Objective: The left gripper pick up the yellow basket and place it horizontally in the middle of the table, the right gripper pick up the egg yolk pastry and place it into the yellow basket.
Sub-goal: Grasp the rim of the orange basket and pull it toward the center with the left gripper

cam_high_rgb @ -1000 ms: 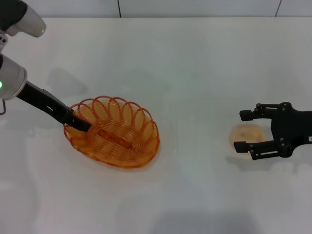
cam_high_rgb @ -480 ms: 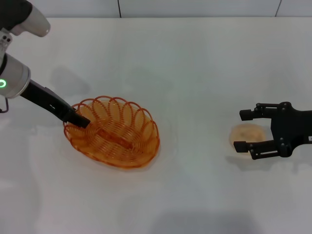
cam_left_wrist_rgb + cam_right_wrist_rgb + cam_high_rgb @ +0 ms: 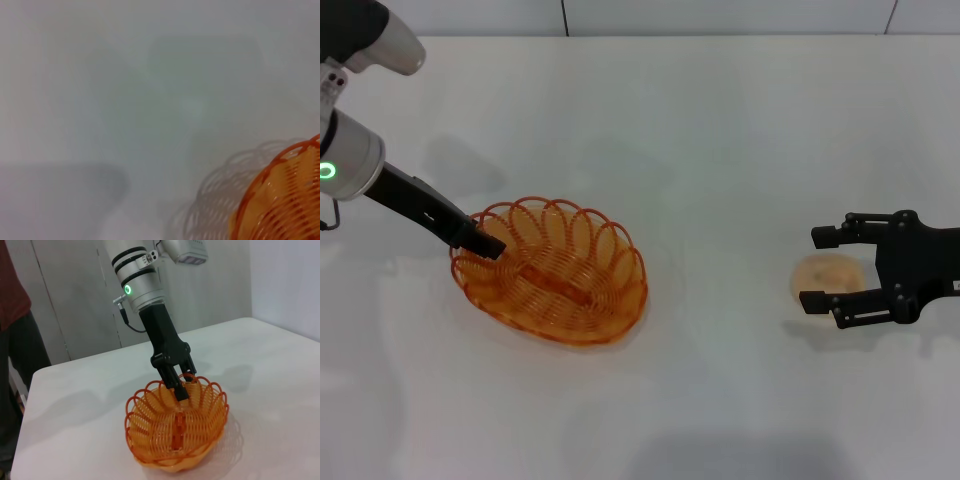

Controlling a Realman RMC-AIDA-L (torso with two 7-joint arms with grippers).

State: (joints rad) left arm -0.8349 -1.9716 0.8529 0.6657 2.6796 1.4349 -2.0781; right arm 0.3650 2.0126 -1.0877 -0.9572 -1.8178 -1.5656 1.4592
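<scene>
Around: bare white tabletop (image 3: 720, 150); person in dark red behind, right wrist view (image 3: 12, 285).
Basket: yellow basket (image 3: 555, 272) left of centre, long axis running diagonally.
Left hand (image 3: 485, 244): angled down, closing on the basket's rim.
Right hand (image 3: 825, 268): level, fingers apart above the egg yolk pastry (image 3: 823, 274).

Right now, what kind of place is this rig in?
Likely an indoor lab or test room: a bare white table, plain grey wall panels behind it, and only staged props, a yellow basket and a pastry, between the left gripper and right gripper.
</scene>
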